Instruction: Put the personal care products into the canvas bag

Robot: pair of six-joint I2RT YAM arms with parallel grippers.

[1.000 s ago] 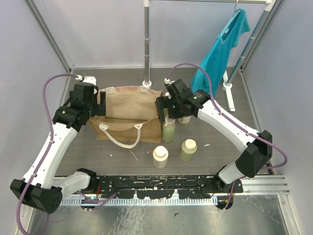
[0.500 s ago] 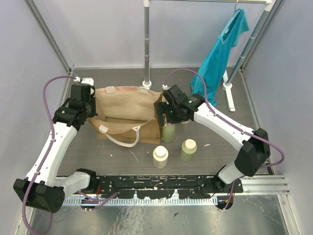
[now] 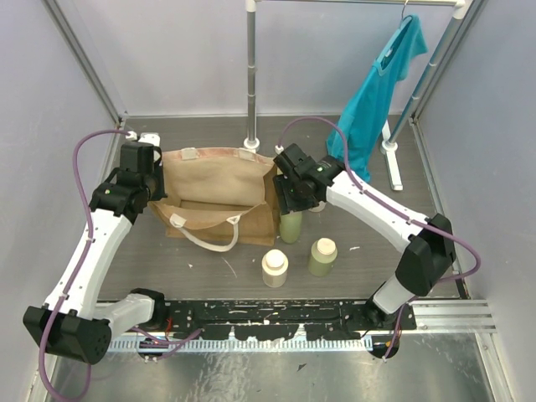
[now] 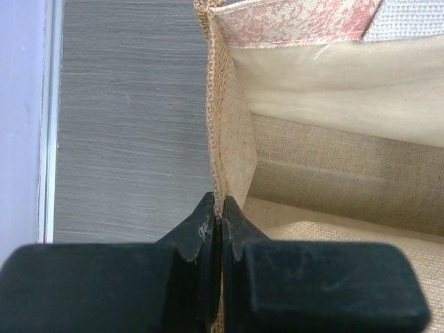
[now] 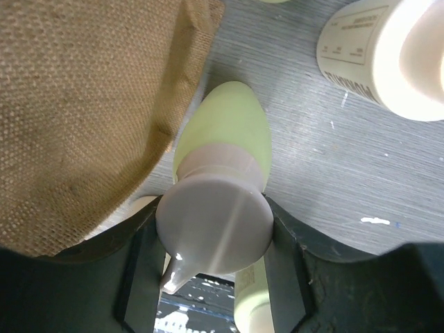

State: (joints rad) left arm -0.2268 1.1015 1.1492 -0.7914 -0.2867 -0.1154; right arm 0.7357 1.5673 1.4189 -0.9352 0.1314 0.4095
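Observation:
The tan canvas bag (image 3: 213, 180) lies open on the table between the arms, its white rope handle (image 3: 205, 239) trailing toward me. My left gripper (image 3: 156, 186) (image 4: 220, 207) is shut on the bag's left rim, burlap edge pinched between the fingers; the bag's lining (image 4: 333, 97) shows on the right of the left wrist view. My right gripper (image 3: 290, 203) (image 5: 215, 225) is shut on the cream pump top (image 5: 215, 222) of a pale green bottle (image 3: 291, 228) (image 5: 225, 132) standing upright just off the bag's right corner. A cream bottle (image 3: 275, 268) and a green bottle (image 3: 322, 256) stand nearer me.
A teal shirt (image 3: 377, 92) hangs from a rack at the back right, whose foot (image 3: 392, 159) rests on the table. A metal pole (image 3: 251, 75) stands behind the bag. Another cream bottle (image 5: 388, 48) is close to the right fingers.
Both grippers have closed: the left onto the bag's left rim, the right onto the green bottle's pump top. The right arm has shifted slightly left and back.

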